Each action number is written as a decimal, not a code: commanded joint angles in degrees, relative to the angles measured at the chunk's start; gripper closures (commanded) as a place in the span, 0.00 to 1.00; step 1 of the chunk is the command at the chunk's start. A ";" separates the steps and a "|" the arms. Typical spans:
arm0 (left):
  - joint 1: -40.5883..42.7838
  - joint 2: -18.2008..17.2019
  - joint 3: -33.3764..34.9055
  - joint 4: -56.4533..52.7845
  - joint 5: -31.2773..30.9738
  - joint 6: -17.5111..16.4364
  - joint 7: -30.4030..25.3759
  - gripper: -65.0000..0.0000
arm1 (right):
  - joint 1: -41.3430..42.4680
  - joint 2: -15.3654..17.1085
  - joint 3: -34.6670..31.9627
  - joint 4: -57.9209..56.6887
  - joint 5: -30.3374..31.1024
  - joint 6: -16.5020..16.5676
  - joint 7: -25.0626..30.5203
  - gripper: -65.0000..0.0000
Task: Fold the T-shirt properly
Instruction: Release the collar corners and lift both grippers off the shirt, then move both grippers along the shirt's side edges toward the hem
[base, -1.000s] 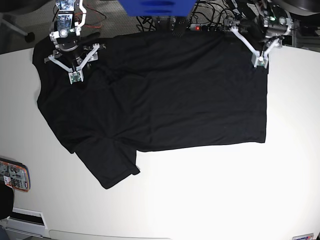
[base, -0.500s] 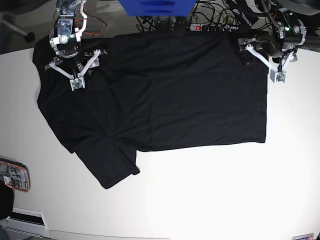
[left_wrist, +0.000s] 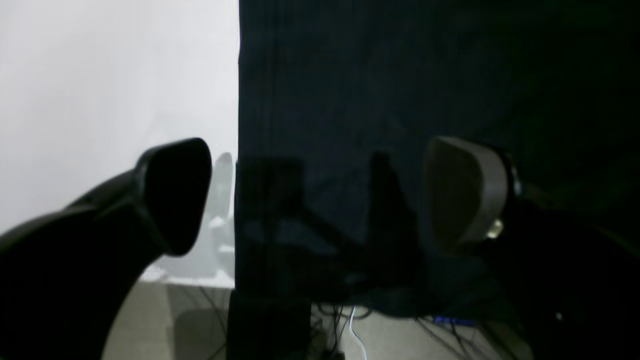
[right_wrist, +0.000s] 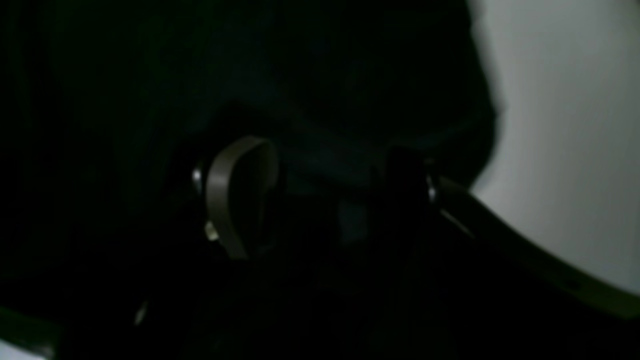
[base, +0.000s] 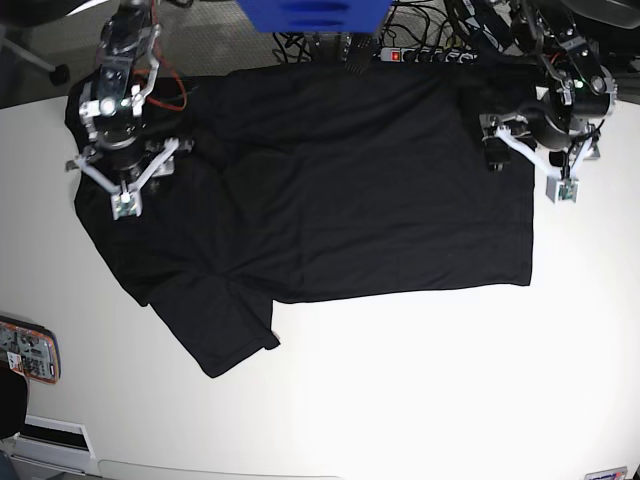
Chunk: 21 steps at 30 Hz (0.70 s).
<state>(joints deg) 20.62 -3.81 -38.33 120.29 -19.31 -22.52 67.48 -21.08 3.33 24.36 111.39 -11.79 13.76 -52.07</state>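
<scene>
Base view: the T-shirt (base: 340, 190), matte black cloth, lies spread flat on the white table (base: 450, 380), upper centre of frame.

Left wrist view: the left gripper (left_wrist: 320, 200) is spread wide, straddling the straight cloth edge.

Right wrist view: the right gripper (right_wrist: 325, 195) is spread, over dark cloth.

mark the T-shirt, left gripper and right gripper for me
T-shirt (base: 350, 190): base view, middle of the body panel.
Left gripper (base: 528, 160): base view, midway between its open fingertips.
Right gripper (base: 124, 170): base view, between its spread fingertips.
</scene>
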 joint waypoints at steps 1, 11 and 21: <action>-1.41 -0.45 -0.14 0.37 -0.34 0.15 -0.71 0.00 | 1.26 0.49 0.30 1.27 0.23 -0.18 1.13 0.42; -13.19 -0.27 3.38 -12.38 6.08 0.24 -0.89 0.00 | 13.74 0.49 -5.77 0.56 0.41 -0.09 -4.76 0.43; -17.85 -0.10 3.64 -20.38 7.31 0.24 -1.07 0.00 | 21.56 0.49 -8.23 -15.53 0.67 -0.09 -4.85 0.43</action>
<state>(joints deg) 3.36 -3.51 -34.61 99.09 -11.64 -22.35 67.07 -0.58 3.64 16.03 94.56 -11.33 13.82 -58.02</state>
